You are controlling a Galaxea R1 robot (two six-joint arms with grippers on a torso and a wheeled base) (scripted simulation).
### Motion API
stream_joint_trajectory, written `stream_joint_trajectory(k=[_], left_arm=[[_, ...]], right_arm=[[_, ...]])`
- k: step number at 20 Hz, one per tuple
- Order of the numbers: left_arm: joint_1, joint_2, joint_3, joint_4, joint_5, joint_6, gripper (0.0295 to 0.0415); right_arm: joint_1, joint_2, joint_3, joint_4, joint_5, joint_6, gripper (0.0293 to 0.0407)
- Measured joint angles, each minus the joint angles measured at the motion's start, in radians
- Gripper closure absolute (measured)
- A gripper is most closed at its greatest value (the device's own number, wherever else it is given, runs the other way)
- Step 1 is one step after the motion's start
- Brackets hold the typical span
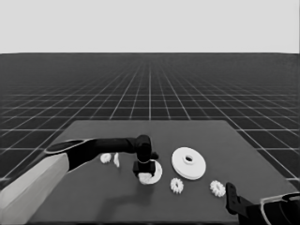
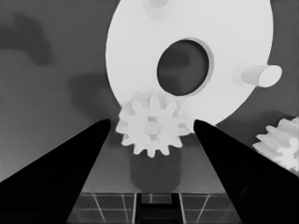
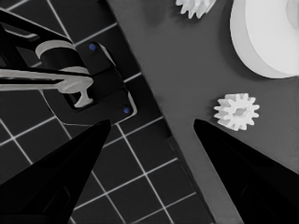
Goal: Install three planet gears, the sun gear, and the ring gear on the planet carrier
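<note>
Left gripper (image 2: 152, 122) is hanging over the smaller round part (image 1: 156, 172) mid-table, fingers spread wide and gripping nothing. Between them one gear (image 2: 152, 127) is sitting at that part's rim, seemingly on a peg. Second peg (image 2: 261, 75) is standing bare. Larger round part (image 1: 188, 163) is lying just beside, unmounted. Loose gears: one (image 1: 176, 185) near the front, one (image 1: 217, 188) toward the parked right gripper (image 3: 152, 122), also spread, one (image 1: 106, 158) behind the left arm. Judging one gear placed, most work remaining.
</note>
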Motion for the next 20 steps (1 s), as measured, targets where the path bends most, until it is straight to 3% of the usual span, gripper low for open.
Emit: stream_joint_trajectory(k=[4, 6, 8, 14, 16, 20], left_arm=[[0.0, 0.0, 0.0, 0.0, 0.0, 0.0, 0.0326], [-0.106, -0.016, 0.077, -0.106, 0.028, -0.055, 0.0326], [-0.15, -0.018, 0.093, -0.147, 0.031, -0.067, 0.0326], [-0.17, -0.018, 0.097, -0.169, 0.031, -0.071, 0.0326], [-0.207, -0.349, 0.066, -0.218, -0.042, 0.331, 0.0326], [-0.215, -0.421, -0.218, -0.254, -0.07, 0.641, 0.0326]], right_arm=[[0.0, 0.0, 0.0, 0.0, 0.0, 0.0, 0.0315], [0.0, 0.0, 0.0, 0.0, 0.0, 0.0, 0.0315], [0.0, 0.0, 0.0, 0.0, 0.0, 0.0, 0.0315], [0.0, 0.0, 0.0, 0.0, 0.0, 0.0, 0.0315], [0.0, 0.0, 0.0, 0.0, 0.0, 0.0, 0.0315], [0.0, 0.0, 0.0, 0.0, 0.0, 0.0, 0.0315]])
